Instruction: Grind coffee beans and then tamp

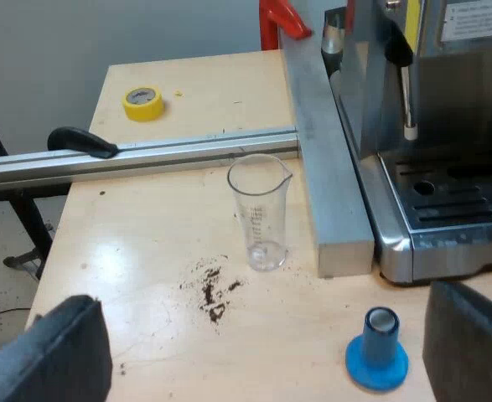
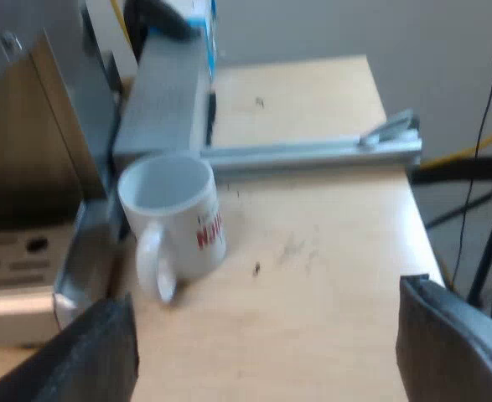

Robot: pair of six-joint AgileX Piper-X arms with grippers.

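Left gripper [image 1: 262, 335]: jaws wide apart, holding nothing. The blue tamper [image 1: 377, 352] stands on the desk [image 1: 145, 251] near the espresso machine [image 1: 447, 209], and the measuring glass [image 1: 260, 213] is upright beside spilled grounds [image 1: 212, 289]. Right gripper [image 2: 266, 335]: jaws wide apart, empty, with the white mug [image 2: 174, 222] beside the machine's base.

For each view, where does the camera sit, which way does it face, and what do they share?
Left wrist view: on the left arm, looking down at the measuring glass and blue tamper; open left hand frames it.
Right wrist view: on the right arm, looking down at the mug; open right hand frames it.
Shared: espresso machine, table.
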